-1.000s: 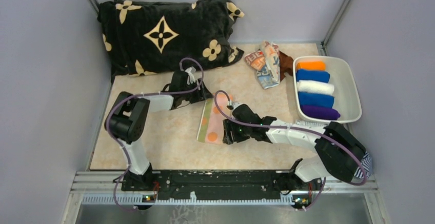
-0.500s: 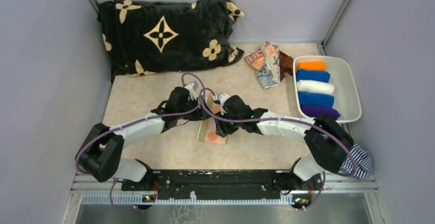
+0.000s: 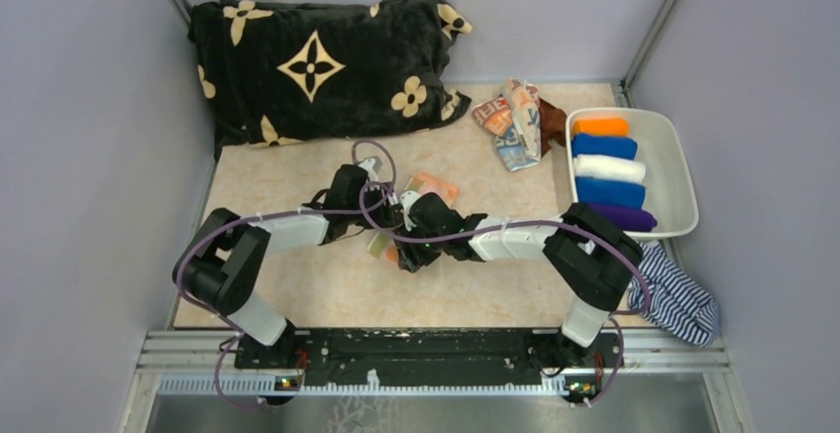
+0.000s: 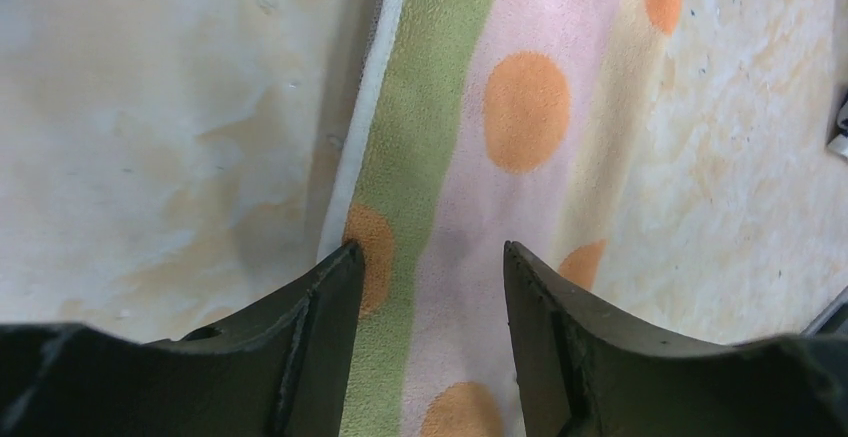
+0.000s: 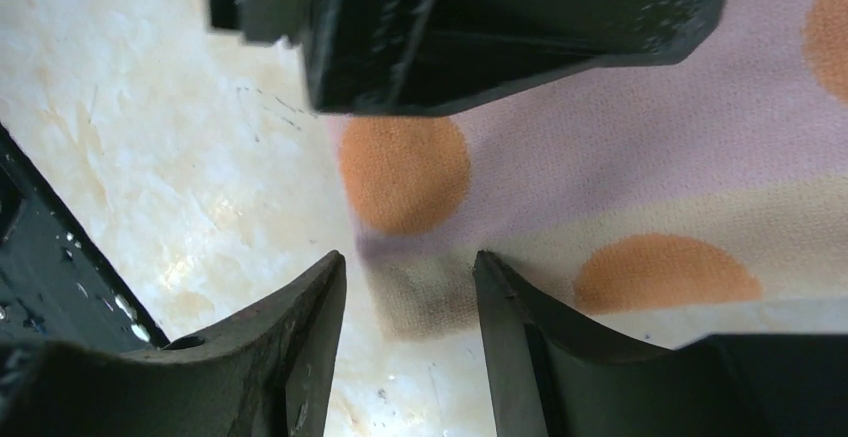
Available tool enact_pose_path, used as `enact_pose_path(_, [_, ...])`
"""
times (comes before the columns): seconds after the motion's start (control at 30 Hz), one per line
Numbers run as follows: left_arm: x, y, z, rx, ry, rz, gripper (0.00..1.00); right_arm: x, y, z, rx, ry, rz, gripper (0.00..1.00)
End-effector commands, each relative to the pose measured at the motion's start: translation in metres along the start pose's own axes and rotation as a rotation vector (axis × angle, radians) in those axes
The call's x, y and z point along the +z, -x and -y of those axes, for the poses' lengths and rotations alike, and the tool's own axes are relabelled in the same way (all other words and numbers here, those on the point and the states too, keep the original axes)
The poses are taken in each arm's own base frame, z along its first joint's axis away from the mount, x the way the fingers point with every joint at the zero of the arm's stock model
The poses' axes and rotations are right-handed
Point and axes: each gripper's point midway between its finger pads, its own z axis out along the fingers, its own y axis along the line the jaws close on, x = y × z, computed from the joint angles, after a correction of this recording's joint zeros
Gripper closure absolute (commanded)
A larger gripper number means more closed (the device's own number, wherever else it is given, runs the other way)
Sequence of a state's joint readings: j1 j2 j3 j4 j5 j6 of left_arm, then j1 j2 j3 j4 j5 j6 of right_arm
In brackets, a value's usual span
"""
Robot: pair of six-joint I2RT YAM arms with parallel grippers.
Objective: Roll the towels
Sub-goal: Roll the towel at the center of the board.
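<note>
A folded peach towel (image 3: 433,187) with orange dots and a green stripe lies flat mid-table; both grippers cover its near half. My left gripper (image 3: 372,233) hovers over its left side, jaws open astride the green stripe (image 4: 430,137), the towel (image 4: 520,107) flat beneath my left gripper (image 4: 430,253). My right gripper (image 3: 404,253) is open too; its fingertips straddle the towel's near corner (image 5: 440,297), and my right gripper (image 5: 410,262) holds nothing. The left gripper's body (image 5: 500,27) fills the top of the right wrist view. More printed towels (image 3: 513,121) and a brown one (image 3: 551,116) lie bunched at the back.
A white bin (image 3: 683,170) at the right holds several plain rolls (image 3: 606,168). The black flowered blanket (image 3: 317,61) fills the back left. A navy-striped cloth (image 3: 679,302) lies by the right arm's base. Grey walls close in on both sides.
Both grippers have come together over the towel's near end: the left swung in from the back left, the right slid leftward. Both sets of jaws narrowed slightly. The striped cloth is more exposed.
</note>
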State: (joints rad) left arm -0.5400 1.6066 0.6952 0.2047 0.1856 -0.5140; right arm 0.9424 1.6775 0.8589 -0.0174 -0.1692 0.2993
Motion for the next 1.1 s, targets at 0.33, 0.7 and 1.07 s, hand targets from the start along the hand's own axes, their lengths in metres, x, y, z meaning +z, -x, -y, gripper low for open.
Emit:
enact_pose_path(0.33, [-0.079,0.032,-0.025,-0.213,0.143,0.160,0.21,-0.022,0.036,-0.034,-0.325,-0.109,0.066,0.45])
enact_pose_path(0.7, [-0.122,-0.004,-0.081,-0.423,0.326,0.195,0.12,-0.004,0.021,-0.027,-0.460,-0.153,-0.027,0.46])
enact_pose_path(1.07, [-0.127,-0.032,-0.086,-0.538,0.323,0.115,0.13,0.019,-0.022,-0.004,-0.522,-0.271,-0.186,0.59])
